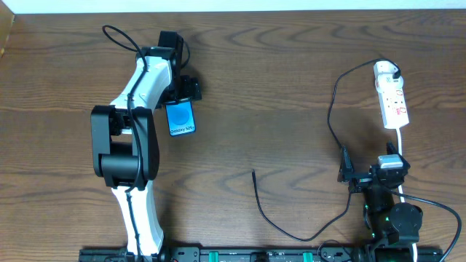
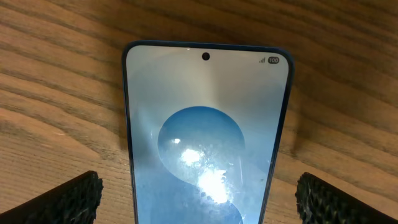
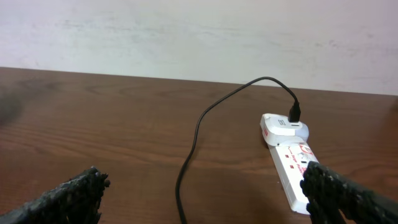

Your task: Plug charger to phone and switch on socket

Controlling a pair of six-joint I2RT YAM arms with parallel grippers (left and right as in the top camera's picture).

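Observation:
The phone (image 1: 180,118) lies flat on the wooden table, blue screen up. In the left wrist view its top end (image 2: 205,118) fills the middle. My left gripper (image 1: 182,98) is open, its fingers (image 2: 199,183) on either side of the phone with a gap on each side. The socket (image 1: 391,98) lies at the far right with a white plug in its far end. The charger cable (image 1: 331,124) runs from that plug in a long loop to a free tip (image 1: 253,172) at mid-table. My right gripper (image 1: 370,166) is open and empty, near the cable, facing the socket (image 3: 292,168).
The socket's white cord (image 1: 401,142) runs toward the front, beside my right arm. A black rail (image 1: 240,255) lines the table's front edge. A pale wall (image 3: 186,31) stands behind the table's far edge. The cable's lower loop (image 1: 306,239) lies close to the front edge.

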